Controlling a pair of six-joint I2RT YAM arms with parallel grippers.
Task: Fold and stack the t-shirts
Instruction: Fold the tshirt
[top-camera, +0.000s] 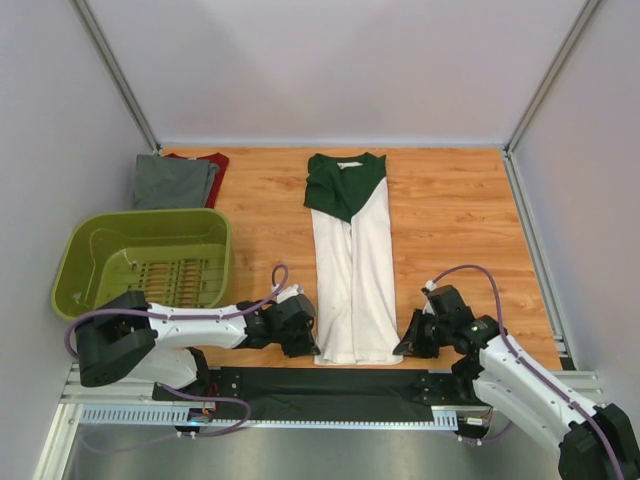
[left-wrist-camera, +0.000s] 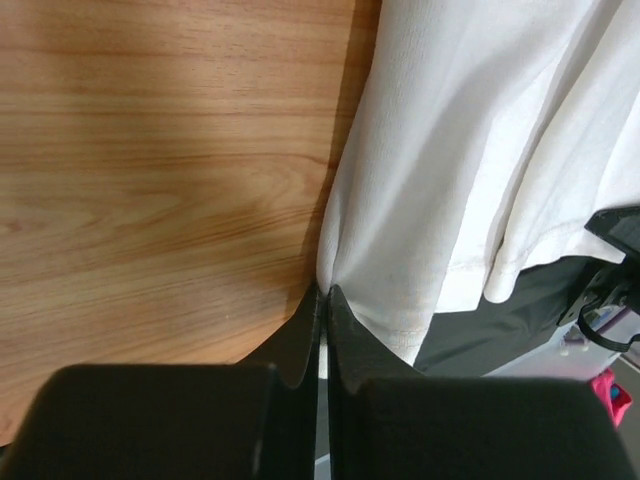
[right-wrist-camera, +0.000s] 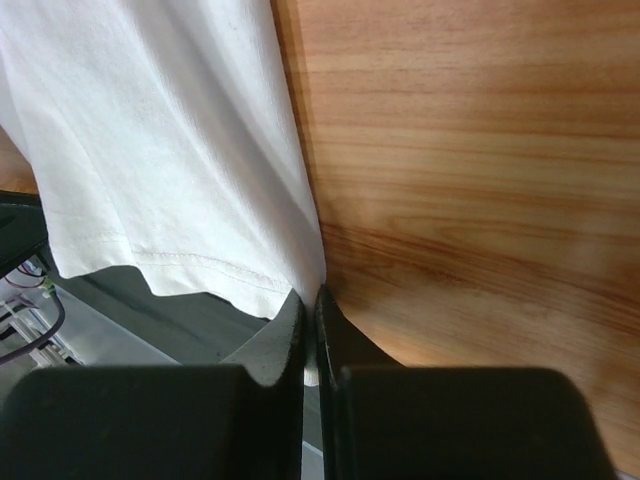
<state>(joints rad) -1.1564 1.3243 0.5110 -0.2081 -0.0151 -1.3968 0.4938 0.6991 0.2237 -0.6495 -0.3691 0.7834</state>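
Centrally placed white t-shirt (top-camera: 352, 270): lying folded lengthwise on the tabletop (top-camera: 450, 220), hem toward the near edge.
Left gripper (left-wrist-camera: 322, 300): pinching the hem's left corner, closed on cloth.
Right gripper (right-wrist-camera: 310, 300): pinching the hem's right corner, closed likewise.

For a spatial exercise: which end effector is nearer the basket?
Left. The left end effector is just right of the basket, at the white shirt's hem; the right end effector is across the shirt, farther off.

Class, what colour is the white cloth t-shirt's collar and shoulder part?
Dark green collar and shoulder part on the white cloth t-shirt; clearest in top external view.
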